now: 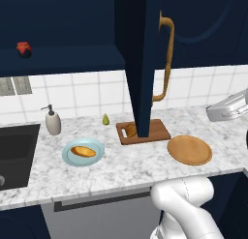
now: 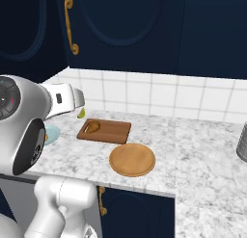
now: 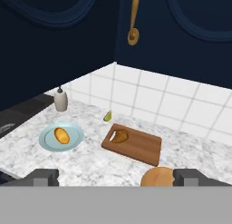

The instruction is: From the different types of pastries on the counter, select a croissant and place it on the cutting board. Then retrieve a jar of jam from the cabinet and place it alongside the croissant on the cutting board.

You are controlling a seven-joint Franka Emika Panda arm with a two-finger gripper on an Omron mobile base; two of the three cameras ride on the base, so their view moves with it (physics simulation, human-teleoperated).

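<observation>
Croissant (image 3: 119, 136), lumpy golden-brown (slightly curved), lies on the reddish cutting board (image 3: 138, 146); jaws spread wide, holding nothing.

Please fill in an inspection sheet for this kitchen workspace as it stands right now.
Surface: marble counter, no spills seen.
Job's things: croissant lies on the cutting board; jar of jam sits on a shelf inside the cabinet, whose door stands open.
Clutter: orange-yellow bun on a blue plate; round wooden plate; soap dispenser; small green fruit.
Grippers: gripper open, empty, above the counter.
Cables: nothing seen.
Surroundings: sink at left, white tiled wall.
</observation>
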